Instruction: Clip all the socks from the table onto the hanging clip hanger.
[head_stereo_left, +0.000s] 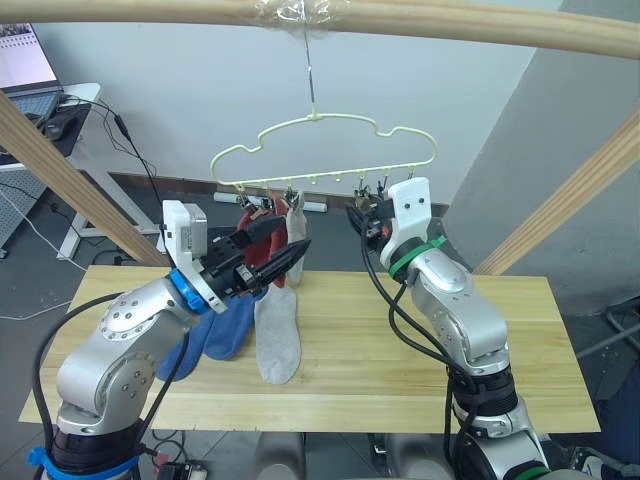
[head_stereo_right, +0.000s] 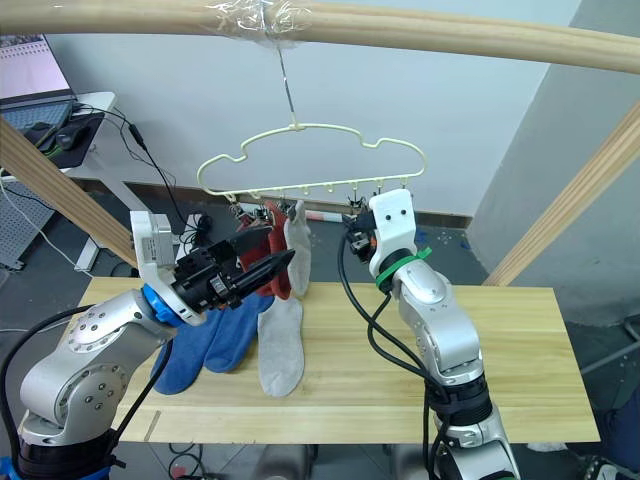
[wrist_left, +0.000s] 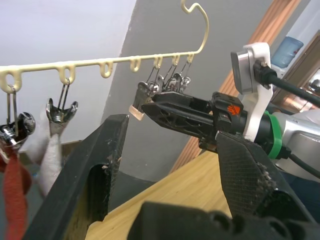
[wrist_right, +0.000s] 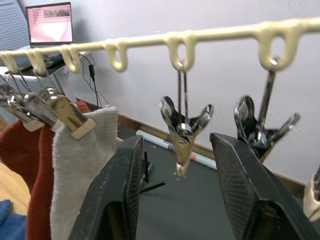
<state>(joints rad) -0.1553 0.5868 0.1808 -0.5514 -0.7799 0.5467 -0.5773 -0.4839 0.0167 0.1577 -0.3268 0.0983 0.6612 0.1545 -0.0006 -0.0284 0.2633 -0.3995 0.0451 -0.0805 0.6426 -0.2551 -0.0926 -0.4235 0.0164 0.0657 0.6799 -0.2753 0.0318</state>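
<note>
Hanging from a round wooden pole, the thin wavy wire hanger carried a row of shiny metal clips; two rust-red socks and one grey sock were pinned there. On the plank table lay two blue socks and a grey sock. The left end effector was released and empty beside the hung socks. The right end effector stood spread around an empty clip.
</note>
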